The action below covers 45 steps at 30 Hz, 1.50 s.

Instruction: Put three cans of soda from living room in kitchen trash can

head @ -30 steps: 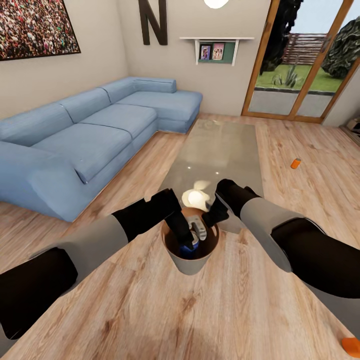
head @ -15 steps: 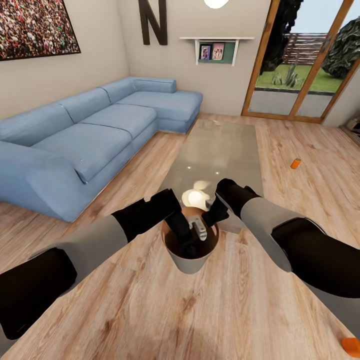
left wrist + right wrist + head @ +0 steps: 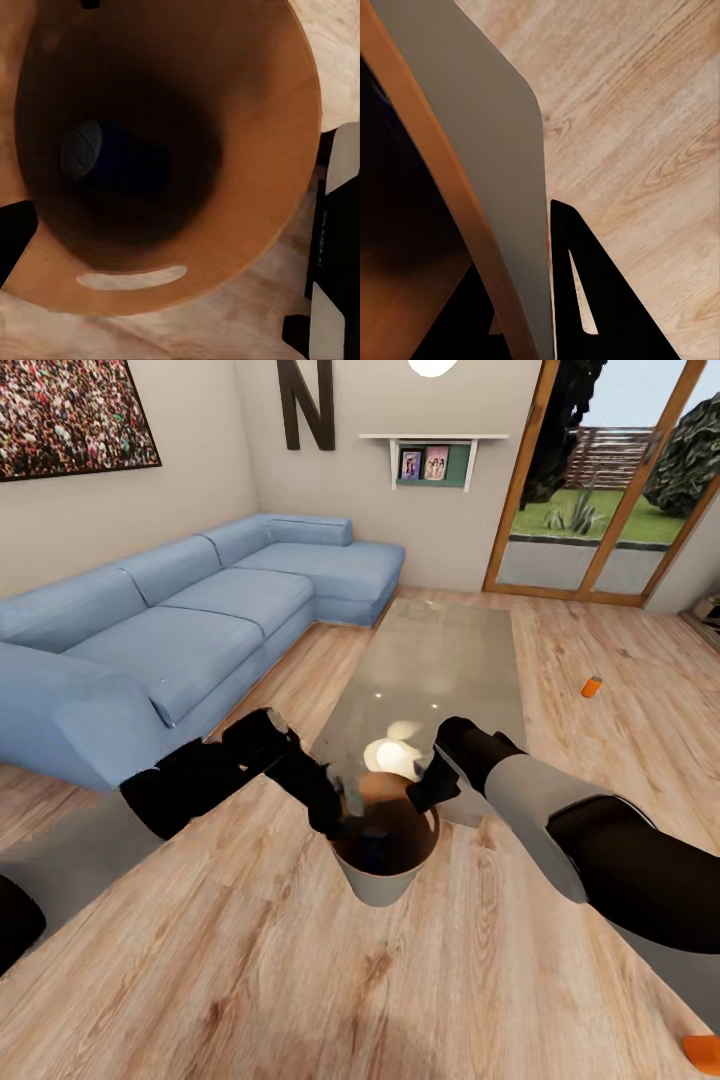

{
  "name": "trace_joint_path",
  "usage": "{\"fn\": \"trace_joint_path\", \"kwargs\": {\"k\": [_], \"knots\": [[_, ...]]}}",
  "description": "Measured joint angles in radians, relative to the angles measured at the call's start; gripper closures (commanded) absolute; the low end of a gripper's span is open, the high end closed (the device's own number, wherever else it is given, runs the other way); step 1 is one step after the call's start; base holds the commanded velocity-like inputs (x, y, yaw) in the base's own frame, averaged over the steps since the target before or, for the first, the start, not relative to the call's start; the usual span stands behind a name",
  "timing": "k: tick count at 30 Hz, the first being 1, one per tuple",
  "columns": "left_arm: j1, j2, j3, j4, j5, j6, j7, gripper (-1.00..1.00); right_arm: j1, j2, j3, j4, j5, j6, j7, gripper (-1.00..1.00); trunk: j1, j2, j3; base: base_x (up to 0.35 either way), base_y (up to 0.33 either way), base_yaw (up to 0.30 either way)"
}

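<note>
The tash can (image 3: 385,875), grey outside and coppery inside, hangs just above the wood floor in the living room. My right gripper (image 3: 426,792) is shut on its far rim, with one black finger (image 3: 577,300) outside the grey wall (image 3: 495,142). My left gripper (image 3: 328,812) is open beside the near-left rim, looking down into the bin (image 3: 247,112). At the bottom lies a can of soda (image 3: 94,154), grey top showing and body dark in shadow. Two orange cans lie on the floor, one far right (image 3: 592,686) and one near right (image 3: 703,1052).
A long grey low table (image 3: 440,660) stands straight ahead behind the bin. The light blue corner sofa (image 3: 180,630) fills the left side. Wood-framed glass doors (image 3: 610,480) are at the back right. Open floor lies to the right and in front.
My left arm has pulled up out of the bin and swung left, and its gripper is now beside the rim. The right gripper and the bin have stayed put.
</note>
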Motion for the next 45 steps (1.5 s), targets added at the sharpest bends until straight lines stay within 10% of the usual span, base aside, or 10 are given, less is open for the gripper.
{"fn": "trace_joint_path", "kwargs": {"k": [3,8,9,11,14,19,24,29,35,45], "knots": [[0.064,0.134,0.231,-0.150,0.023,-0.003,-0.083,-1.00,0.001,-0.016,-0.001,0.000,0.001,0.000,0.001,1.00,0.000,0.000,0.000,0.000,0.000,0.000],[0.164,0.186,0.488,-0.234,0.027,-0.004,-0.168,-1.00,0.002,-0.041,0.004,0.000,0.009,-0.002,0.005,1.00,0.000,0.000,0.000,0.000,0.000,0.000],[0.202,0.194,0.641,-0.248,0.020,-0.004,-0.182,-1.00,0.003,-0.050,-0.001,0.000,0.003,-0.001,0.007,1.00,0.000,0.000,0.000,0.000,0.000,0.000],[0.269,0.196,0.776,-0.251,0.005,-0.011,-0.153,-1.00,0.005,-0.064,-0.012,0.000,0.000,0.000,0.008,1.00,0.000,0.000,0.000,0.000,0.000,0.000],[0.398,0.194,0.846,-0.236,-0.019,-0.073,-0.037,-1.00,0.007,-0.096,-0.058,-0.001,0.004,-0.001,0.008,1.00,0.000,0.000,0.000,0.000,0.000,0.000],[0.633,0.109,0.883,-0.101,-0.034,-0.296,0.416,-1.00,0.028,-0.169,-0.169,-0.008,-0.004,0.000,0.005,1.00,0.000,0.000,0.000,0.000,0.000,0.000],[0.736,0.024,0.887,0.170,-0.038,-0.621,0.617,-1.00,0.144,-0.233,-0.169,-0.017,0.014,-0.007,0.007,1.00,0.000,0.000,0.000,0.000,0.000,0.000],[0.760,0.003,0.892,0.473,-0.026,-0.840,0.667,-1.00,0.260,-0.254,-0.219,-0.027,-0.037,-0.019,0.016,1.00,0.000,0.000,0.000,0.000,0.000,0.000],[0.770,-0.006,0.887,0.532,-0.020,-0.886,0.681,-1.00,0.330,-0.262,-0.228,-0.031,-0.035,-0.120,0.044,1.00,0.000,0.000,0.000,0.000,0.000,0.000],[0.773,-0.050,0.879,0.587,-0.018,-0.909,0.693,-1.00,0.338,-0.268,-0.159,-0.056,0.197,-0.184,-0.011,1.00,0.000,0.000,0.000,0.000,0.000,0.000]]}}
